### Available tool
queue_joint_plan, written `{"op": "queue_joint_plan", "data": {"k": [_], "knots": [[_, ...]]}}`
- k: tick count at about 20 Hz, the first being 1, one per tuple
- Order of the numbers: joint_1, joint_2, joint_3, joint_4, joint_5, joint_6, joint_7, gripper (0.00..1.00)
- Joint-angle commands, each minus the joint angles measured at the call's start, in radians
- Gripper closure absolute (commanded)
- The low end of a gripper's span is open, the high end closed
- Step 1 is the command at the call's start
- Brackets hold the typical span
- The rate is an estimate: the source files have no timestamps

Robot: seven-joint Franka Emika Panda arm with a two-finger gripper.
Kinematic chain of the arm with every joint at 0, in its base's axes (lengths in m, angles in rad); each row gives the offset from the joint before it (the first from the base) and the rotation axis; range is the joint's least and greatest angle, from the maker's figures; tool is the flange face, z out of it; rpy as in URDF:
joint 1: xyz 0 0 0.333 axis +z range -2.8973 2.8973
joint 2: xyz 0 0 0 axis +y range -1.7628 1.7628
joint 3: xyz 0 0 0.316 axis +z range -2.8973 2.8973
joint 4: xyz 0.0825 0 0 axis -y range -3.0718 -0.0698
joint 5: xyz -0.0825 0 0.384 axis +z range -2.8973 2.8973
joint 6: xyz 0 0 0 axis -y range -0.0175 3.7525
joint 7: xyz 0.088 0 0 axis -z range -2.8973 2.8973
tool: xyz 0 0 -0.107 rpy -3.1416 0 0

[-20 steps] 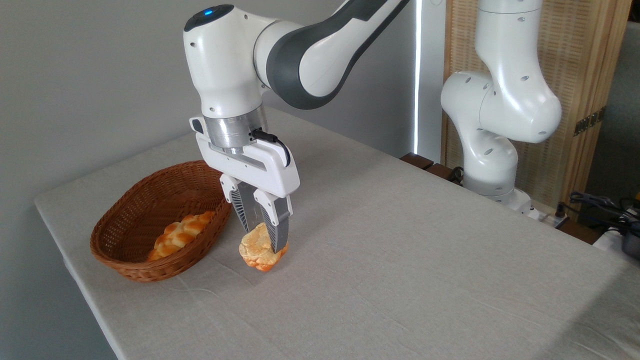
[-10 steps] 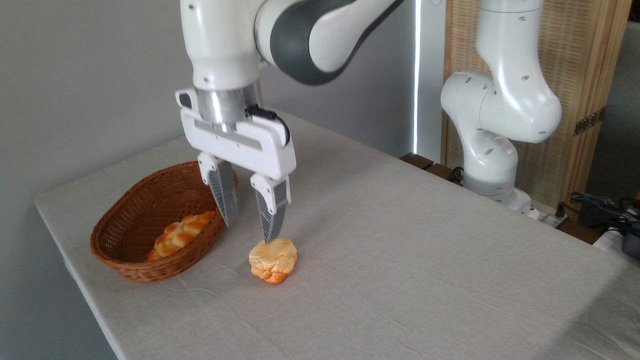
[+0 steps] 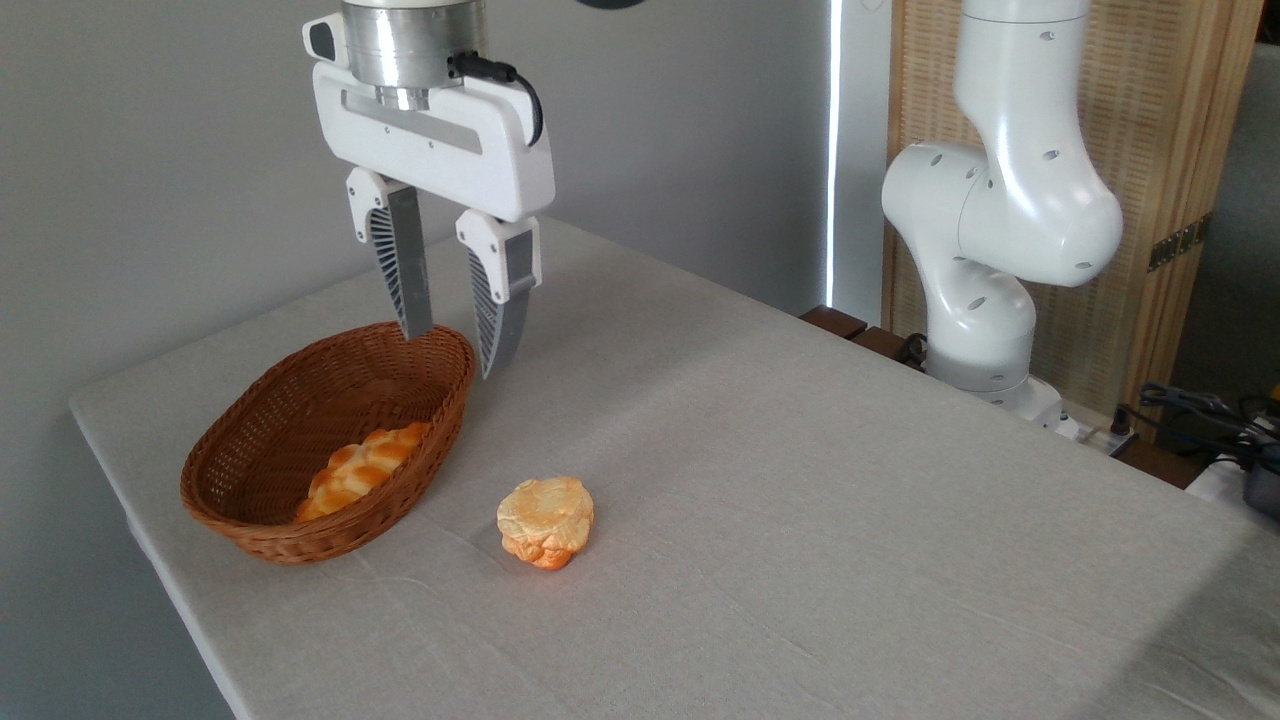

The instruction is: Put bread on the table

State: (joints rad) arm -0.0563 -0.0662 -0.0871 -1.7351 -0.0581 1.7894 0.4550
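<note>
Risen, the claw point(image 3: 453, 352) hangs apart above one bread point(image 3: 545, 521) on the table point(image 3: 800, 480).

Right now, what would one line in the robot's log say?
gripper: open, empty, raised | small round bun: resting on table, right of wicker basket | braided loaf: in basket
</note>
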Motion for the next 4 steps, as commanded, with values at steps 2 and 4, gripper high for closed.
{"op": "queue_joint_plan", "data": {"k": [2,4], "knots": [[0.000,0.003,0.020,0.014,0.040,-0.060,0.041,0.00],[0.000,0.003,0.020,0.014,0.038,-0.062,0.030,0.00]]}}
